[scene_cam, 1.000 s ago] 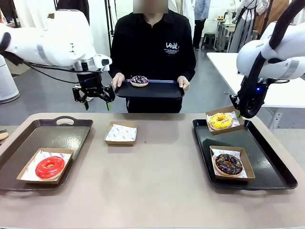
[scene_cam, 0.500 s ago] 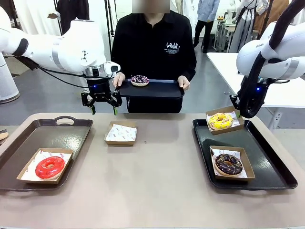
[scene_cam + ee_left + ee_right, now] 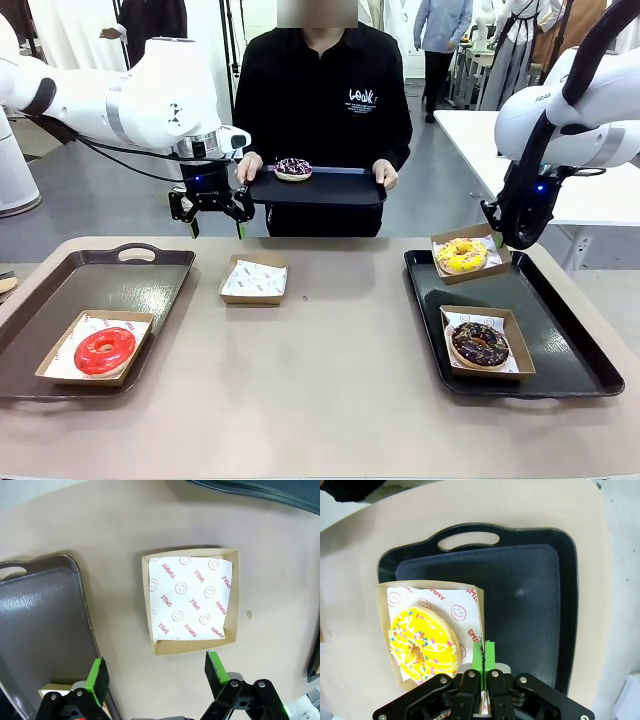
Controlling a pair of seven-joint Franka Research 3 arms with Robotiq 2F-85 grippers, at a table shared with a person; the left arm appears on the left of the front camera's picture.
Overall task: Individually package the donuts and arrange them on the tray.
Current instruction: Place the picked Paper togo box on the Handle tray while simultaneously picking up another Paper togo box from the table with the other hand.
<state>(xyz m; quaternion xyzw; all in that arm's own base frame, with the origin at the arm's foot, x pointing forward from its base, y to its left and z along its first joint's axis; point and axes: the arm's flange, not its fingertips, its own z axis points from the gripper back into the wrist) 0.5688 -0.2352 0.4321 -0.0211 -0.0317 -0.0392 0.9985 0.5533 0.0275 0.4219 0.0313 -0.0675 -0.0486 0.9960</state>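
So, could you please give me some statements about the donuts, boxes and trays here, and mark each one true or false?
The red donut sits boxed on the left tray. True.
The box between the two trays holds a donut. False: it holds only printed paper.
The left gripper is open. True.
The person's tray carries two donuts. False: one, the dark donut with sprinkles.
The yellow donut shares a box with the chocolate donut. False: each has its own box.
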